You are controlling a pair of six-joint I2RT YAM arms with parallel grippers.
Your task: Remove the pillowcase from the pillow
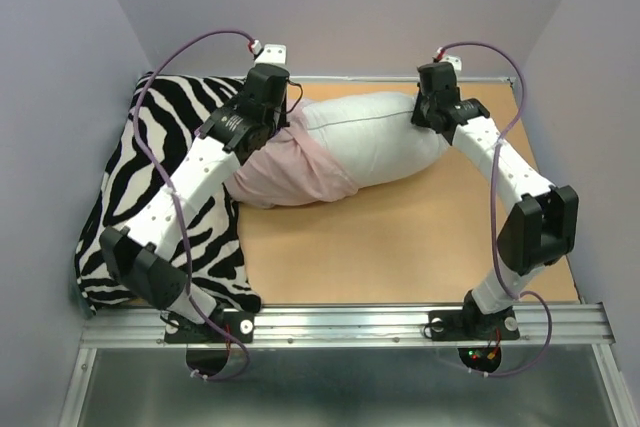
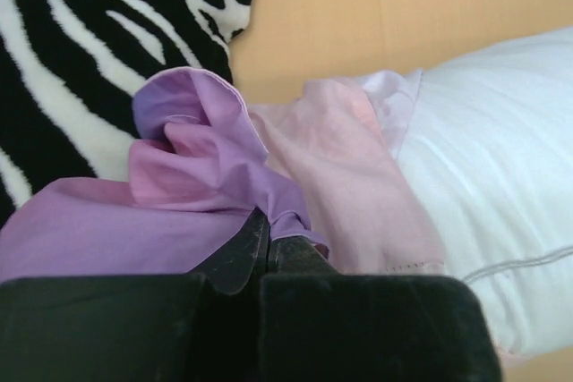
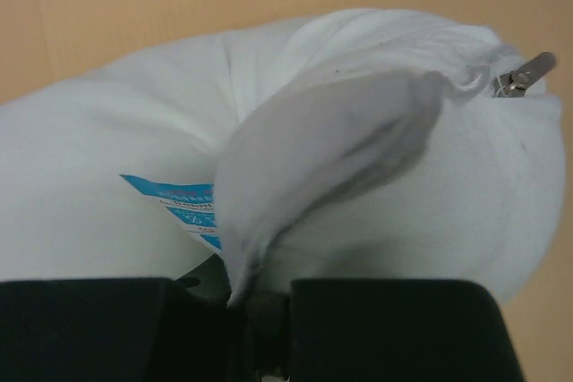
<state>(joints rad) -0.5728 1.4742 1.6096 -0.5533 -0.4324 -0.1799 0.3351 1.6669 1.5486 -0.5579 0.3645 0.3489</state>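
Far left: the zebra cushion [image 1: 150,187] is lying along the left edge of the table [image 1: 400,257], under the left arm.

The left gripper [image 2: 269,248] is pinching a bunched fold of the pillowcase [image 2: 206,176], its jaws closed tight on the purple fabric.

We are noting the pillowcase gathered over the left end of the pillow [image 1: 385,137], pale pink inside showing, touching the cushion.

The pillow is lying across the table's far half, its right part bare.

The right gripper [image 3: 243,297] is clamping a fold of the white pillow cover beside a blue-printed tag [image 3: 183,207]. A zipper pull [image 3: 524,73] is showing further right.
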